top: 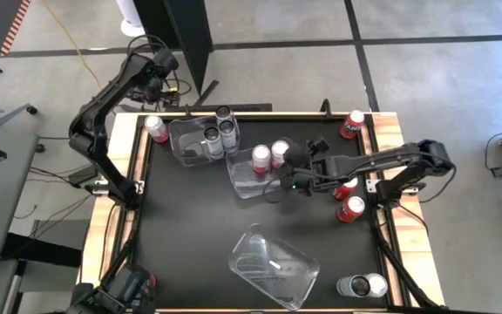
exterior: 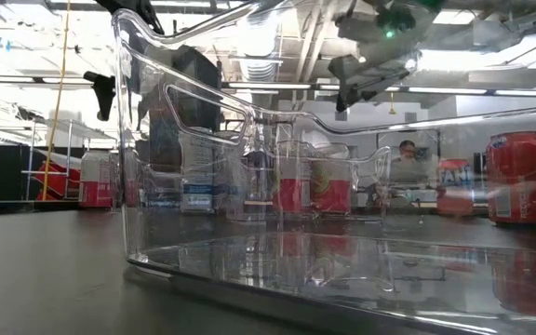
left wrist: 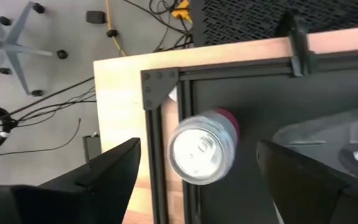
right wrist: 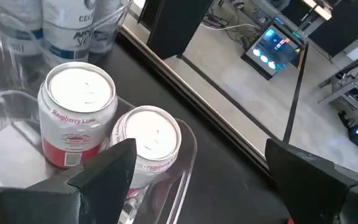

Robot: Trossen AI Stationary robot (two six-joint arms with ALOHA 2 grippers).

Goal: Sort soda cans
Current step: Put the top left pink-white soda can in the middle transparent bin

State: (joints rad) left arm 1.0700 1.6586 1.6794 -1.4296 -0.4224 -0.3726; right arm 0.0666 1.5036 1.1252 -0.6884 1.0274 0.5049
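My left gripper [left wrist: 197, 148] hovers open above a red soda can [left wrist: 204, 146] that stands upright at the table's far left corner [top: 155, 128]. One finger is on each side of the can, clear of it. My right gripper [right wrist: 201, 149] is open and empty over the middle clear bin [top: 249, 179]. Two red-and-white cans [right wrist: 79, 115] [right wrist: 149, 146] stand upright in that bin. Three grey cans [top: 220, 129] stand in the far-left bin [top: 186, 144]. Loose red cans stand at the far right [top: 353, 124] and the right edge [top: 349, 199]. Two light grey cans stand near the near right corner.
A third clear bin [top: 273, 266] sits empty near the table's near edge and fills the low view [exterior: 342, 261]. A raised frame rail [left wrist: 151, 149] runs along the table's left edge beside the corner can. Bare black mat lies at the near left.
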